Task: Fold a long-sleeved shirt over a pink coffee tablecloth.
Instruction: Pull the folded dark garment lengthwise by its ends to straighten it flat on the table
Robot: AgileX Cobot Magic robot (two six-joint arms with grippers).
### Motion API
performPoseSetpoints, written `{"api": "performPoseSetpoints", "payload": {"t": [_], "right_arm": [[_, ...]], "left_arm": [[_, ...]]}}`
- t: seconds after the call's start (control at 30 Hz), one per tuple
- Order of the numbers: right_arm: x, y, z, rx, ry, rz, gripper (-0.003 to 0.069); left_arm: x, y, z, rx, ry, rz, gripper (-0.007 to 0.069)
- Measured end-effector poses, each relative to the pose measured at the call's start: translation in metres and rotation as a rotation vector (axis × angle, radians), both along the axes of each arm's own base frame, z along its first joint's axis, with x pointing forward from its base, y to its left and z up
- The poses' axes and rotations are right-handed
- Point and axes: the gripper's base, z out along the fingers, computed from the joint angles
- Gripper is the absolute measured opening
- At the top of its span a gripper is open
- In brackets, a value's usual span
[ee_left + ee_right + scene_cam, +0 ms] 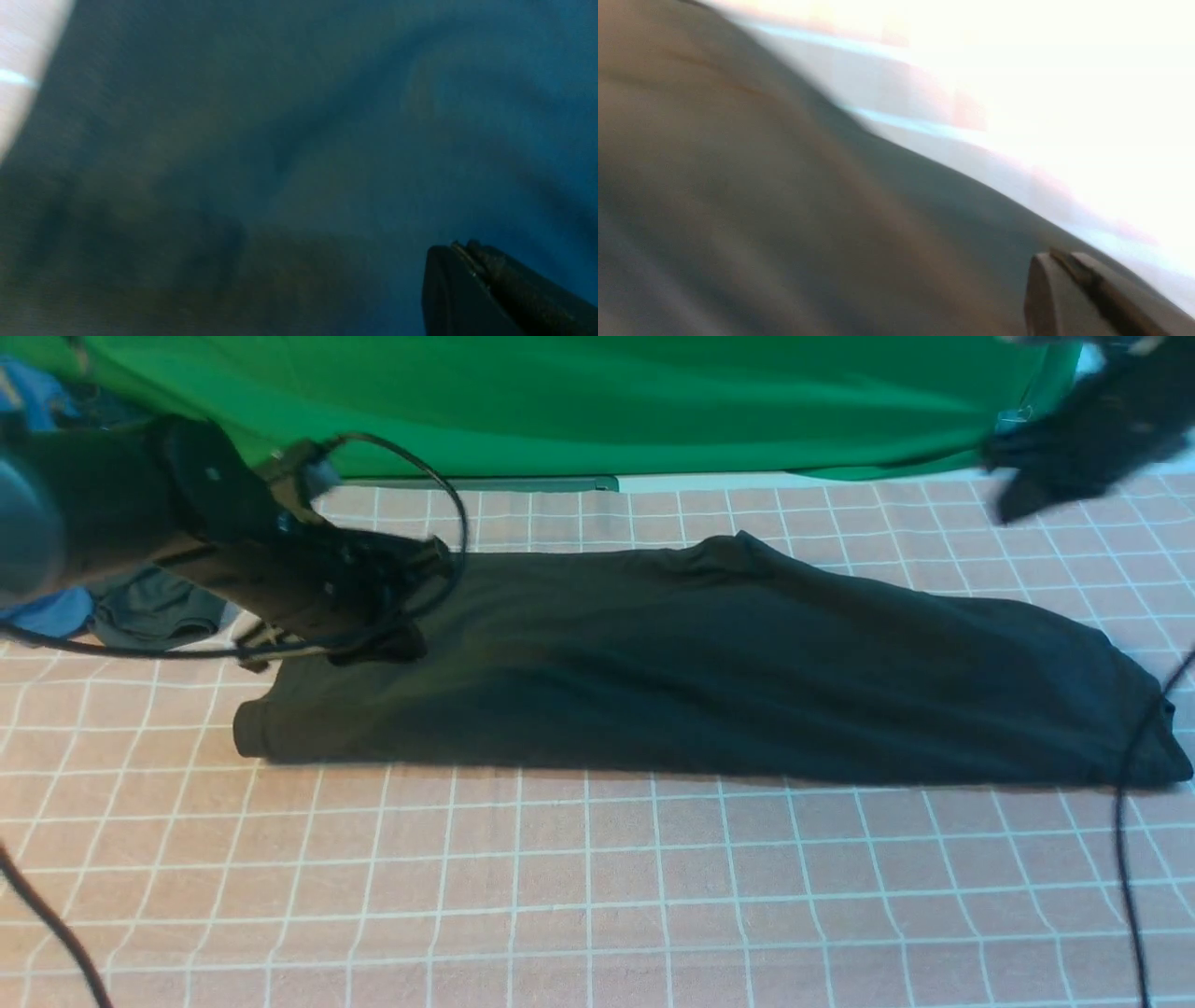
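Lying across the middle of the front view, the long-sleeved shirt (709,681) forms a long dark band on the pink coffee tablecloth (597,896), reaching from centre left to the right edge. The left arm (215,532) enters from the upper left. Its left fingers (451,294) are pressed together with nothing pinched, close over the shirt's upper left corner. In the upper right corner the blurred right fingers (1045,294) are likewise closed and empty, apart from the shirt. A green cloth (597,401) spans the top.
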Motion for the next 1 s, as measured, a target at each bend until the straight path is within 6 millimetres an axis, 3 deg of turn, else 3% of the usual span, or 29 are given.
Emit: {"api": "performPoseSetpoints", "payload": {"t": [0.07,0.2,0.33,0.43,0.67,0.77,0.87,1.0], "right_arm": [[0.006,0.022,-0.009,0.04,-0.01,0.045,0.0036],[0.022,0.063,-0.047,0.063,0.009,0.123,0.0036],[0.026,0.095,-0.073,0.039,-0.006,0.207,0.0036],[0.032,0.108,-0.091,0.032,-0.043,0.205,0.0036],[0.055,0.096,-0.118,0.009,-0.168,0.094,0.0036],[0.061,0.083,-0.116,0.028,-0.182,0.024,0.0038],[0.067,0.062,-0.102,0.054,-0.174,-0.033,0.0038],[0.059,0.019,-0.047,0.044,-0.095,0.004,0.0038]], "left_arm": [[0.0,-0.009,-0.011,0.001,0.028,-0.021,0.0013],[0.001,-0.016,-0.035,0.007,0.112,-0.036,0.0013],[0.002,-0.014,-0.043,0.029,0.135,-0.027,0.0013],[0.001,-0.012,-0.043,0.043,0.147,-0.02,0.0013],[-0.005,-0.011,-0.044,0.048,0.217,-0.018,0.0013],[-0.008,-0.011,-0.042,0.053,0.239,-0.026,0.0013],[-0.012,-0.01,-0.034,0.062,0.244,-0.037,0.0013],[-0.018,-0.007,-0.004,0.068,0.168,-0.046,0.0013]]}}
